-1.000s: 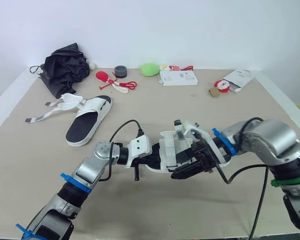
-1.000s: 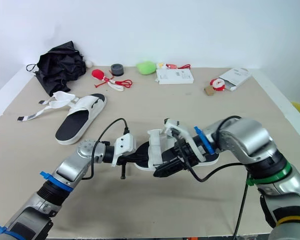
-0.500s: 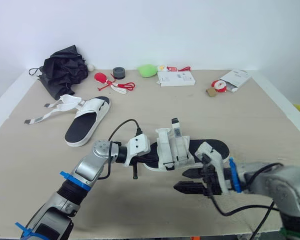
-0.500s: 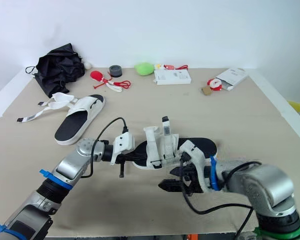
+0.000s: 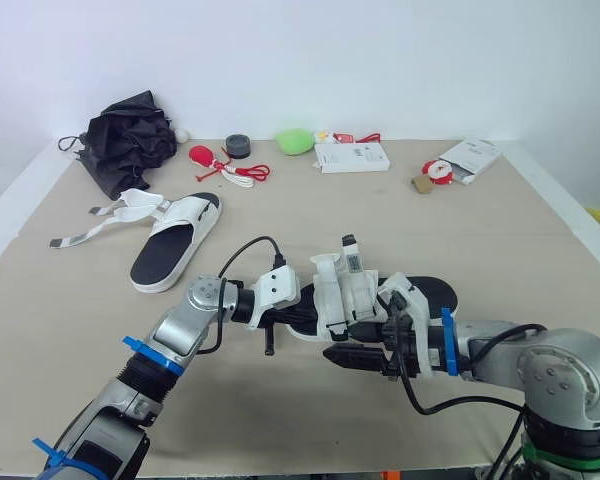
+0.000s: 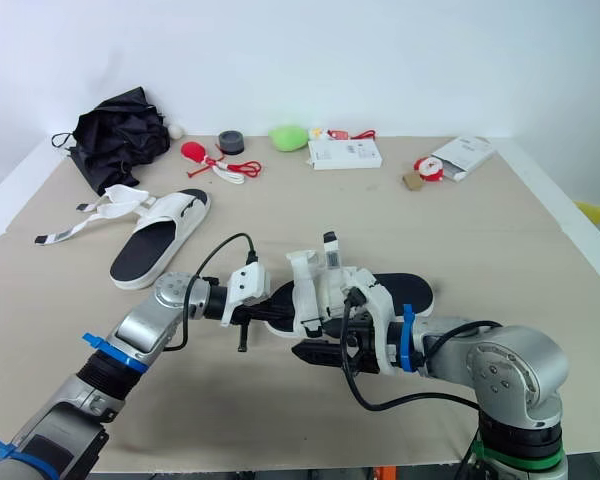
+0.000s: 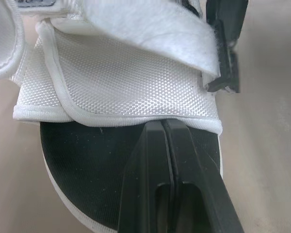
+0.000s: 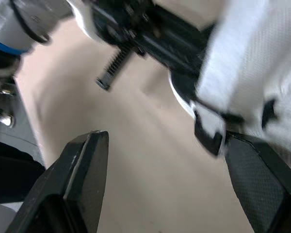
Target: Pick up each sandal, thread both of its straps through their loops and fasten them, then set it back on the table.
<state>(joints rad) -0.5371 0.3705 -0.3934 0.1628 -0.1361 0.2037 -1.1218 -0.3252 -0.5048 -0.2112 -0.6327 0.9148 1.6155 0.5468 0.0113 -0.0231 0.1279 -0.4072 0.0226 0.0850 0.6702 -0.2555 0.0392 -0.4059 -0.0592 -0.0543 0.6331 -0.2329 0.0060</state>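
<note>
Sandal [image 7: 126,82]: matt woven cloth

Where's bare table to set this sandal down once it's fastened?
Bare table lies right of the held sandal, and in the middle between it and the white box. Crowded: the far edge, and left by the other sandal.

Silver arms [image 5: 560,372], blue ties [image 5: 446,328], black cables [image 5: 242,256], black-fingered right claw [image 8: 163,138].
</note>
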